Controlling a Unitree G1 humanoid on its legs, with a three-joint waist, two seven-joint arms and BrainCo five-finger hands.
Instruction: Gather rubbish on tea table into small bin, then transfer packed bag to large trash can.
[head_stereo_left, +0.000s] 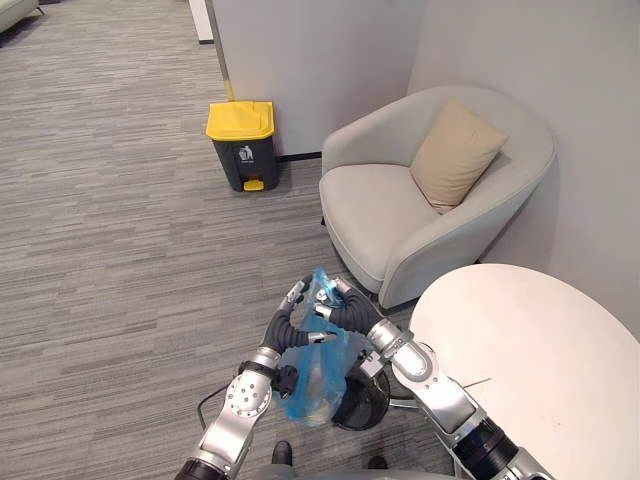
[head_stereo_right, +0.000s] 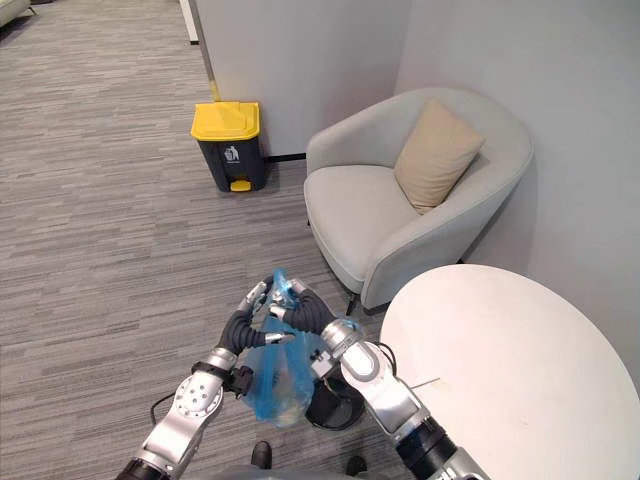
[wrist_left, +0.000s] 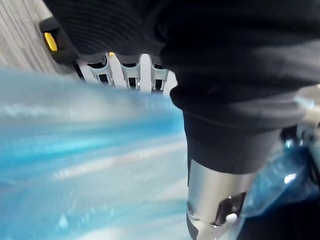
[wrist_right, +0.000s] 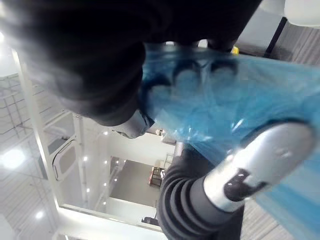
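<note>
A blue plastic bag (head_stereo_left: 315, 375) with rubbish inside hangs over the small black bin (head_stereo_left: 365, 400) beside the round white table (head_stereo_left: 530, 360). My left hand (head_stereo_left: 285, 320) and right hand (head_stereo_left: 345, 310) meet at the bag's bunched top (head_stereo_right: 280, 290), but only the right has its fingers curled round it. In the right wrist view the fingers show through the blue plastic (wrist_right: 240, 100) with the thumb in front. The left wrist view has the bag (wrist_left: 75, 165) stretched across just below that hand's fingers (wrist_left: 125, 75). The large grey trash can (head_stereo_left: 243, 145) with a yellow lid stands shut by the far wall.
A light grey armchair (head_stereo_left: 420, 200) with a beige cushion (head_stereo_left: 455, 150) sits between the table and the wall corner. Grey carpet (head_stereo_left: 120, 260) stretches from the hands to the trash can.
</note>
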